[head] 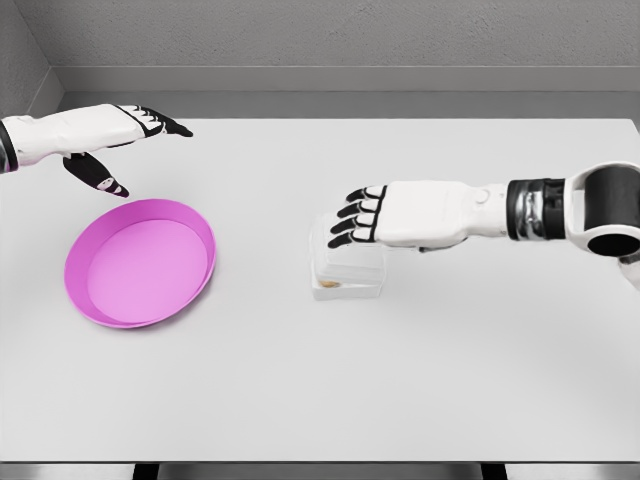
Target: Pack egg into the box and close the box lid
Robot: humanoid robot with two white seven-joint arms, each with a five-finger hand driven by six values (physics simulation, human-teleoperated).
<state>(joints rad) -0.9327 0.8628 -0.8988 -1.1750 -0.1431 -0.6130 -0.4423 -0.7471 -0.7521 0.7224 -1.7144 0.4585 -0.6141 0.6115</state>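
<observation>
head view: the only view.
right hand (372, 220): reaching in flat, fingers spread, gripping nothing, lying over the box (347, 272) lid.
egg (329, 285): sitting inside the box, low left.
step: likely pressing the lid shut; next move is calling for an even downward push.
left hand (118, 140): hovering open above the plate (140, 262).
table (400, 380): showing plain white, grey wall behind.

White arms, black-jointed fingers (356, 218)
</observation>
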